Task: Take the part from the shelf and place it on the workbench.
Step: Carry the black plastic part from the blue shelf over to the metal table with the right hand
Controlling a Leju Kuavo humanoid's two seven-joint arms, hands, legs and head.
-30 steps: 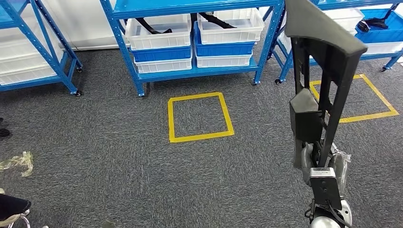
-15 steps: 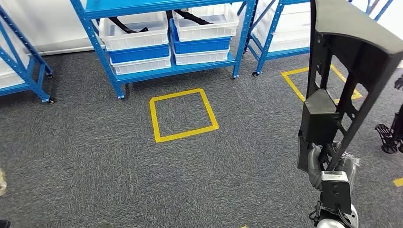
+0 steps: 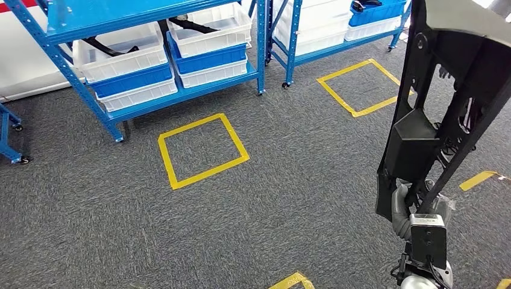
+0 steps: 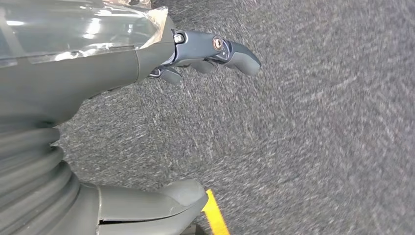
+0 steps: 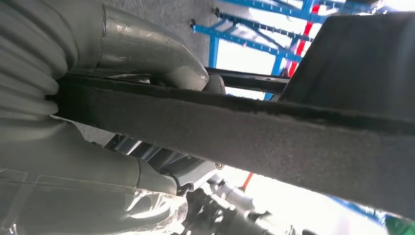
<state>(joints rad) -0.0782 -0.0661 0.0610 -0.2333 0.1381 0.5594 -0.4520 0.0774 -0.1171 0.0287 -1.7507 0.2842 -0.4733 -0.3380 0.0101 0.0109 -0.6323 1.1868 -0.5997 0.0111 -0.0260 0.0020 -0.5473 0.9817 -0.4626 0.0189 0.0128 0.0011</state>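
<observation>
The part (image 3: 447,84) is a tall black frame with a flat top plate and a boxy block low on it. It stands upright at the right of the head view, and my right hand (image 3: 414,208) grips its lower end. In the right wrist view, a black bar of the part (image 5: 244,129) crosses the grey thumb (image 5: 161,58) of that hand. My left hand (image 4: 98,63) hangs over the grey carpet with its fingers (image 4: 225,49) and thumb (image 4: 156,203) apart and nothing in it.
A blue shelf (image 3: 78,18) with white and blue bins (image 3: 129,60) stands at the back left, and a second shelf (image 3: 328,27) to its right. Yellow tape squares (image 3: 202,150) (image 3: 361,87) mark the carpet, with tape pieces (image 3: 479,179) (image 3: 292,281) nearer me.
The whole scene has slid left and tilted, so the camera has turned to the right. The part stays upright in my right hand.
</observation>
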